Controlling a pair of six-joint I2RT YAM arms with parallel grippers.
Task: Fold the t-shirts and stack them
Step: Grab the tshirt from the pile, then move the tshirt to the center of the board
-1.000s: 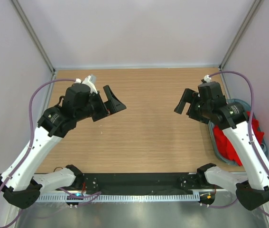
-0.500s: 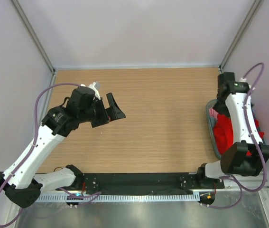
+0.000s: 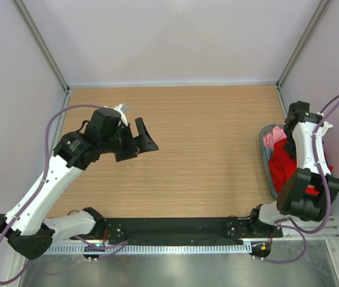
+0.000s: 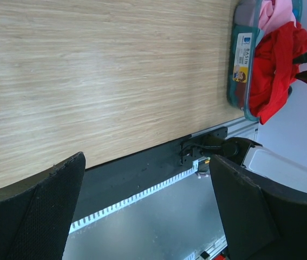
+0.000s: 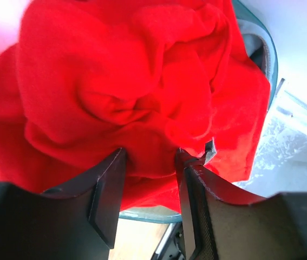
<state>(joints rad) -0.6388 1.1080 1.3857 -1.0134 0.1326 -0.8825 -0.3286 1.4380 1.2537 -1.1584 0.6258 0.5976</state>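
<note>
A crumpled bright red t-shirt point(image 5: 142, 81) fills the right wrist view, piled in the blue-grey basket point(image 3: 263, 156) at the table's right edge. My right gripper point(image 5: 149, 157) reaches down into the basket, and both its fingers are closing around a fold of the red cloth. From above, the red t-shirt point(image 3: 283, 168) lies beside a pink t-shirt point(image 3: 271, 139) at the basket's far end. My left gripper point(image 3: 145, 136) hangs open above the left half of the table with nothing between its fingers. In the left wrist view the red t-shirt point(image 4: 275, 59) shows far off.
The wooden table point(image 3: 199, 149) is bare between the arms. Grey walls close in the back and sides, the right one just behind the basket. A black strip and metal rail point(image 3: 175, 236) run along the near edge.
My right arm swung from over the table to the basket, dropped into it, and its jaws are closing on the red cloth. The left arm shifted slightly toward the near edge and stayed open.
</note>
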